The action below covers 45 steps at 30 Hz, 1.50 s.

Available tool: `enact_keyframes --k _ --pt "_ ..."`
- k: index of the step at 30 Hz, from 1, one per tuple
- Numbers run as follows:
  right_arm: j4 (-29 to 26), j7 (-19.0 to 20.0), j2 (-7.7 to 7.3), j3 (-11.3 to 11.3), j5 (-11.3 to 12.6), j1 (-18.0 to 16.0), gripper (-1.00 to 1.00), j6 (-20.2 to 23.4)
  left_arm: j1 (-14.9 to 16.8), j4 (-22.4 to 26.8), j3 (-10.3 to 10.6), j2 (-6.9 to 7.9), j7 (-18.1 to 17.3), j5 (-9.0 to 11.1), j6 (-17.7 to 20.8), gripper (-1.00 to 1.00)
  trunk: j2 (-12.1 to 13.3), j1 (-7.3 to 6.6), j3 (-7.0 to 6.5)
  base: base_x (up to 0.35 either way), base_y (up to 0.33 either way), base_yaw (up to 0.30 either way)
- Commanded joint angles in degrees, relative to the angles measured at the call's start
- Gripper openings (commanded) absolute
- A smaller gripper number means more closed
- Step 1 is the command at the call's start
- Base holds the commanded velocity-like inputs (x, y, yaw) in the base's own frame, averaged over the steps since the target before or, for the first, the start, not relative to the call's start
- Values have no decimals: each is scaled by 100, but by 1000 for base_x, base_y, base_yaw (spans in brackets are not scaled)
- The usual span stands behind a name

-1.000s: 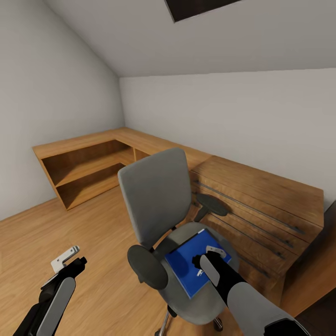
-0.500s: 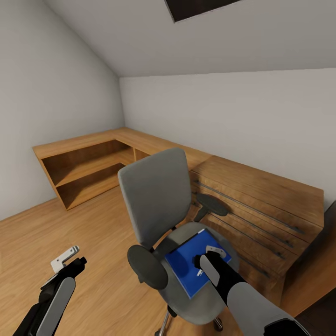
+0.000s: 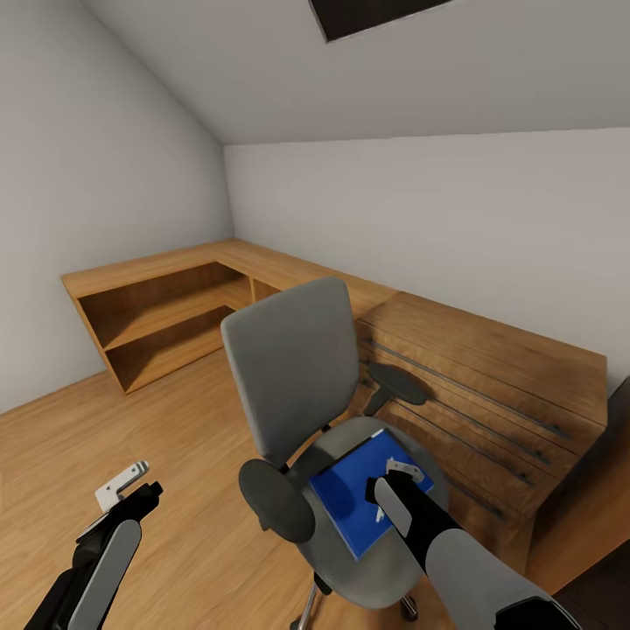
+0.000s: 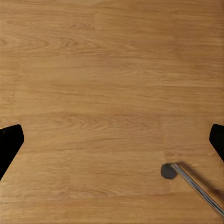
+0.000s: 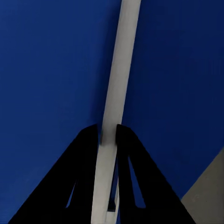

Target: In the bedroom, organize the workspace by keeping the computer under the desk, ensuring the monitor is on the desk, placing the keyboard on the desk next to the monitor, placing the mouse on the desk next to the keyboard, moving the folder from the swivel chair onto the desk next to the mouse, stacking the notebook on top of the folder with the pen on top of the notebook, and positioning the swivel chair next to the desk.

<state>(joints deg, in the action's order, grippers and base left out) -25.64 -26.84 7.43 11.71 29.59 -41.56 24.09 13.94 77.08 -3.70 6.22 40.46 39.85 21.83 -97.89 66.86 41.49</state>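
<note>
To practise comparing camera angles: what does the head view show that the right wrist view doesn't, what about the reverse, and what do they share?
The head view adds the swivel chair's tall back, the wooden shelving, the floor and the left gripper. The right wrist view adds a pale strip pinched in the right gripper. Both share the blue folder on the grey seat.

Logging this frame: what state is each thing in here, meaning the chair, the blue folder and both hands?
swivel chair: upright on the floor, beside the low wooden shelving.
folder: closed, lying on the chair seat.
right hand: shut on a pale strip seen against the folder's blue; cannot tell whether it is a pen or the page edge.
left hand: open, empty, above the wood floor.
</note>
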Motion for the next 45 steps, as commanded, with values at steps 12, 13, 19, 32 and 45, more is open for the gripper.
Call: enact_keyframes --k 12,13,19,32,45 --pt "-11 -49 -5 34 103 -1 -100 8 3 1 1 2 27 33 31 100 -3 0 6 0 0 0" --pt "-11 -49 -5 34 106 -1 -100 6 3 1 1 2 25 32 31 100 38 -22 -12 0 0 0" --pt "-11 -46 -5 31 102 -1 -100 -12 3 -61 8 2 13 25 40 100 278 -154 -120 0 0 0" --pt "-257 -49 -42 1 102 2 -100 -26 3 -106 19 1 6 14 48 100 800 -439 -353 -137 0 0" --pt "-2309 -262 -234 -5 82 694 -100 25 3 -414 128 2 -14 10 49 100 1321 -725 -586 -282 0 0"
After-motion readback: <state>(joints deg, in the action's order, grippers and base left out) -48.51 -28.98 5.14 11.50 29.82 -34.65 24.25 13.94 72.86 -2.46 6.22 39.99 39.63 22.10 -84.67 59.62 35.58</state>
